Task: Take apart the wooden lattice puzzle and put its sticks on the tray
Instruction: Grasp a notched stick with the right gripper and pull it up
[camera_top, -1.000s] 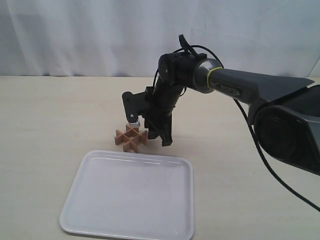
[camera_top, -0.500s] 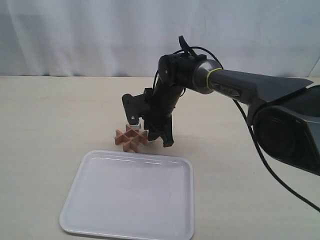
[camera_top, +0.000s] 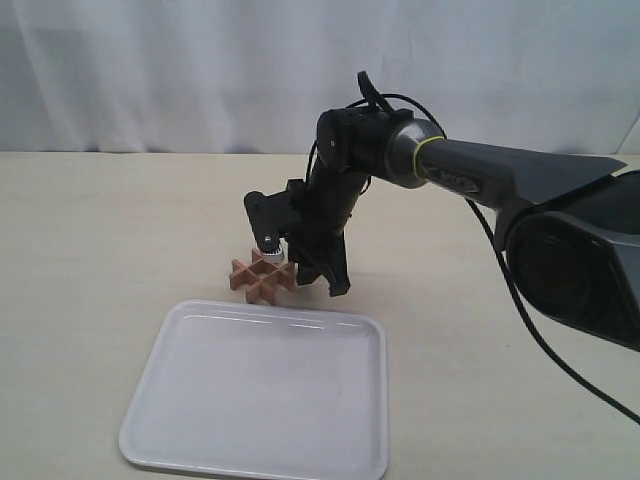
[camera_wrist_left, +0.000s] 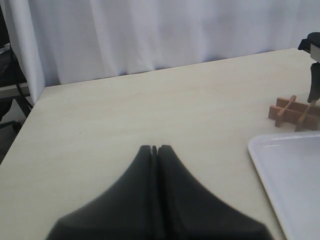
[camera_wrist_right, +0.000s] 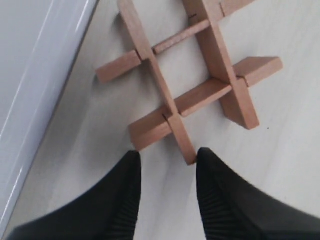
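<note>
The white tray (camera_top: 260, 400) lay nearest on the table (camera_top: 100, 230). Just beyond its far rim the wooden puzzle (camera_top: 262, 277) sat on the table, outside the tray, its sticks (camera_wrist_right: 150, 65) all locked together. The right gripper (camera_wrist_right: 165, 159) hung low over the puzzle with its jaws parted, grasping nothing. One stick end seemed to touch a fingertip (camera_wrist_right: 210, 170). Well apart from the puzzle, the left gripper (camera_wrist_left: 154, 149) was clenched on nothing.
</note>
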